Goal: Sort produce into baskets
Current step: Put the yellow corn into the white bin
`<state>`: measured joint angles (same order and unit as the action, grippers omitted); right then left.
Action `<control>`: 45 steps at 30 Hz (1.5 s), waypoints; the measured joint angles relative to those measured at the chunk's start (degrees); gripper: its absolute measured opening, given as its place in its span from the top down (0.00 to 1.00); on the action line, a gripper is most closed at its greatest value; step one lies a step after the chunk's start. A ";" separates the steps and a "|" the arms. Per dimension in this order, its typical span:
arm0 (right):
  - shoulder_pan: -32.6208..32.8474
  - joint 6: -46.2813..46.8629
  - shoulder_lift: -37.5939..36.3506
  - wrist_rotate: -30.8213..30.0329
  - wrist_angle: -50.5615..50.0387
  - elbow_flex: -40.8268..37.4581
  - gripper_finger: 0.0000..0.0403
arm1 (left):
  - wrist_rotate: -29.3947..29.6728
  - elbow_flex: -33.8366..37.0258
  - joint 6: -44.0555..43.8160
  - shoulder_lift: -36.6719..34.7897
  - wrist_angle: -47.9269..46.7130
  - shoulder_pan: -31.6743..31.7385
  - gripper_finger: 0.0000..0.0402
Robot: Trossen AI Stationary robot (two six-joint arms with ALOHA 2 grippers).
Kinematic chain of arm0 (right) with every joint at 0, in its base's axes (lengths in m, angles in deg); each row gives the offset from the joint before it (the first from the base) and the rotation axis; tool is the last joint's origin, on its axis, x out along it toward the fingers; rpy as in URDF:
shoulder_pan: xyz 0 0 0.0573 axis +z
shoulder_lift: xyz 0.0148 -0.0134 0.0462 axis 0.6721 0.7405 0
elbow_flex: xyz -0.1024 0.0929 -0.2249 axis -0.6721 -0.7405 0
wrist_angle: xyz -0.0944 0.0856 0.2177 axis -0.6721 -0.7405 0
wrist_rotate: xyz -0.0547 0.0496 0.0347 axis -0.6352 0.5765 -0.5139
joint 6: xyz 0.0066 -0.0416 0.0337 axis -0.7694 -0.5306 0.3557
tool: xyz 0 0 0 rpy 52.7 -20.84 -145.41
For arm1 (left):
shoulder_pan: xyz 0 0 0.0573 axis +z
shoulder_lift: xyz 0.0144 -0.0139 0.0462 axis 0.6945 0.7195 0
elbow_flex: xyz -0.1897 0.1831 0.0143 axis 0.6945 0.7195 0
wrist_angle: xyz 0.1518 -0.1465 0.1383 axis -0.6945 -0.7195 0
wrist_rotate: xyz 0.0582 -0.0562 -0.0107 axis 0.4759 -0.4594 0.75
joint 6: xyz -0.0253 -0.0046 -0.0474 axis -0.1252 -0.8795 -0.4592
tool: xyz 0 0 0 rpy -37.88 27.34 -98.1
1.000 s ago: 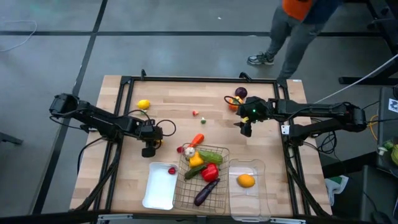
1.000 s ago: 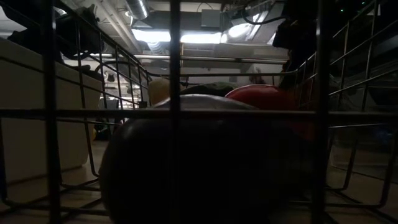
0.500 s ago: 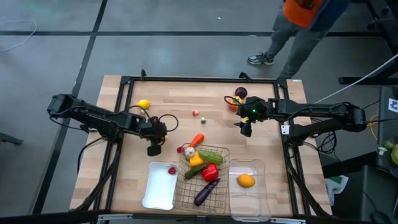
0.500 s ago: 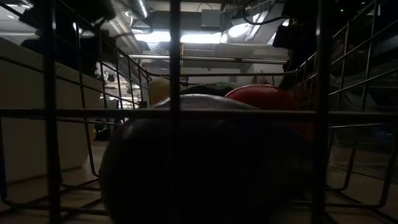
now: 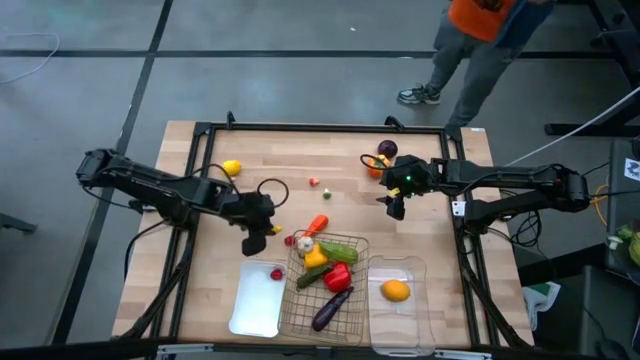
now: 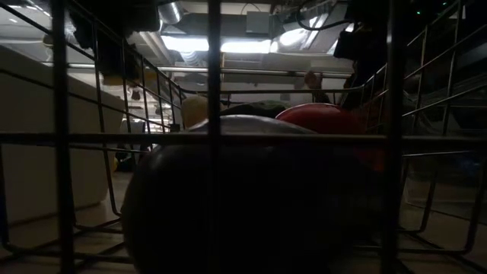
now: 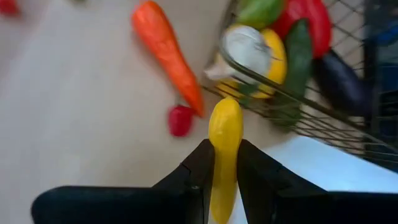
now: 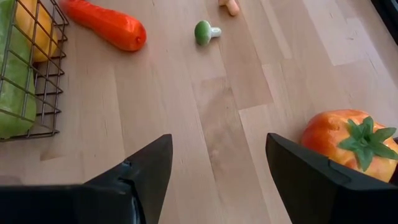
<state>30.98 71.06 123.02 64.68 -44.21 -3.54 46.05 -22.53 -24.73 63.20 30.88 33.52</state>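
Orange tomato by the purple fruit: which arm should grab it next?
Right. The right gripper hangs open just beside the orange tomato; the left gripper is shut on a yellow banana.

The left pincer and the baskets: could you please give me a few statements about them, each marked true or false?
1. The left pincer is shut on a yellow banana. True.
2. The wire basket holds a red pepper. True.
3. The clear bin holds the carrot. False: it holds a yellow-orange fruit; the carrot lies on the table.
4. The right pincer grips the orange fruit. False: it is open and empty, beside it.
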 joint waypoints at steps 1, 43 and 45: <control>0.00 -0.02 0.00 0.00 0.00 -0.01 0.36 | -0.42 0.00 -1.86 0.00 0.13 -0.92 0.86; 0.00 -0.28 0.00 -0.02 -0.21 0.00 0.36 | -1.09 -0.04 -15.27 17.90 11.10 -18.77 0.82; 0.00 -0.28 0.00 -0.02 -0.20 0.00 0.36 | -1.09 -0.04 -14.88 17.90 11.11 -18.74 0.82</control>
<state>30.98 70.78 123.02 64.66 -44.41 -3.54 44.95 -22.57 -39.61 81.10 41.99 14.77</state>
